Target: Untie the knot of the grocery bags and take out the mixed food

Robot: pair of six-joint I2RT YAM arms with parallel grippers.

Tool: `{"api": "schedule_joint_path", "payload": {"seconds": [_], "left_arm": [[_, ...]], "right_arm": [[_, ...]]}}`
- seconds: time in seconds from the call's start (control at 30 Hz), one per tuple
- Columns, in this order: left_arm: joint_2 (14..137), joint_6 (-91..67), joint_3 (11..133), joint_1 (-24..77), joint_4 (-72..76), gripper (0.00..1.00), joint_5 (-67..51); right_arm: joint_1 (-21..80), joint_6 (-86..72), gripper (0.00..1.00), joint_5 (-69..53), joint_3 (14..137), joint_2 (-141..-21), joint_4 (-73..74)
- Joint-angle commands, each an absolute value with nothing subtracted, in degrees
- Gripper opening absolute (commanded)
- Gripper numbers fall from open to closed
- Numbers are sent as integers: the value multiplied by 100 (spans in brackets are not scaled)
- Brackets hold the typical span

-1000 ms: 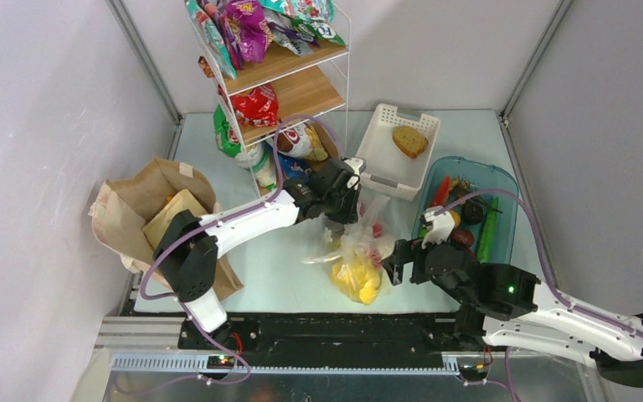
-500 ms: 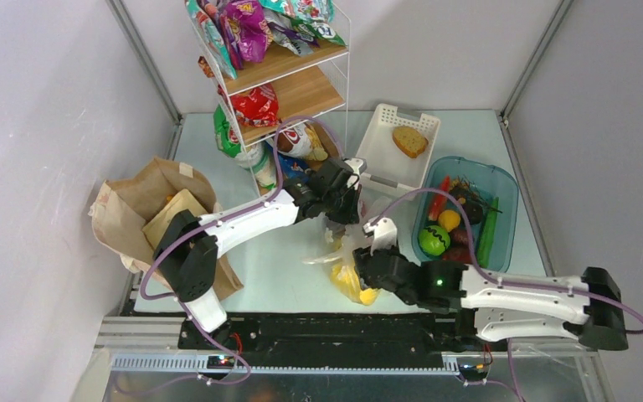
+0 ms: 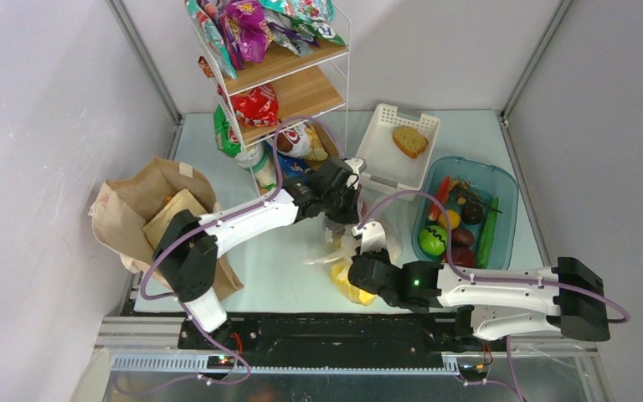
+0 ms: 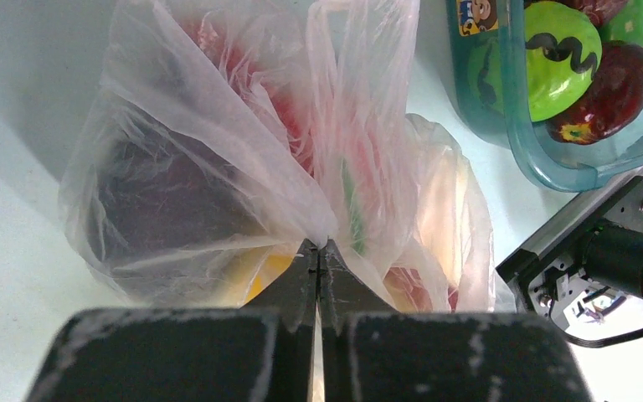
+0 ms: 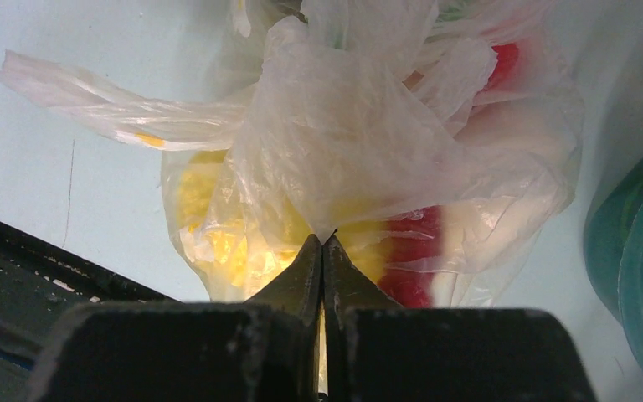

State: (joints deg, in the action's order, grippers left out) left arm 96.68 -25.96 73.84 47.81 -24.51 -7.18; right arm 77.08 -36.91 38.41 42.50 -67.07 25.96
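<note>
The clear plastic grocery bag (image 3: pixel 356 255) lies mid-table, bulging with mixed food: yellow fruits (image 5: pixel 209 243), something red (image 5: pixel 410 285) and a dark purple eggplant (image 4: pixel 159 193). My left gripper (image 3: pixel 341 216) holds the bag's far upper part, its jaws shut on a pinch of film (image 4: pixel 318 245). My right gripper (image 3: pixel 360 270) has come in from the near side and is shut on another fold of the film (image 5: pixel 322 239). Loose handle loops (image 5: pixel 109 113) trail to the left. I cannot make out the knot. The brown paper bag (image 3: pixel 134 201) lies at the left edge.
A white slatted basket (image 3: pixel 423 121) with a bread slice stands at the back. A blue-tinted tub (image 3: pixel 512 194) with produce and a green ball (image 3: pixel 432 240) sits right of the bag. A wire shelf rack (image 3: pixel 289 79) with snack packets stands behind my left arm.
My right arm swung left from beside the tub to the plastic bag, and its jaws closed on the film. The left gripper kept its hold and did not move.
</note>
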Motion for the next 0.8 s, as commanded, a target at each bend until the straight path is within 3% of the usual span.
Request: {"api": "schedule_joint_path", "payload": {"seconds": [0.0, 0.43, 0.77], "left_arm": [[9481, -2525, 7405, 4696, -2332, 0, -634], [9461, -2694, 7373, 3697, -2323, 0, -755], [9351, -2611, 7399, 3644, -2330, 0, -630]], "right_arm": [[7743, -3823, 0, 4142, 4447, -6648, 2545], [7743, -4313, 0, 4658, 4365, -6204, 3575], [7716, -4021, 3, 4360, 4028, -5377, 3553]]}}
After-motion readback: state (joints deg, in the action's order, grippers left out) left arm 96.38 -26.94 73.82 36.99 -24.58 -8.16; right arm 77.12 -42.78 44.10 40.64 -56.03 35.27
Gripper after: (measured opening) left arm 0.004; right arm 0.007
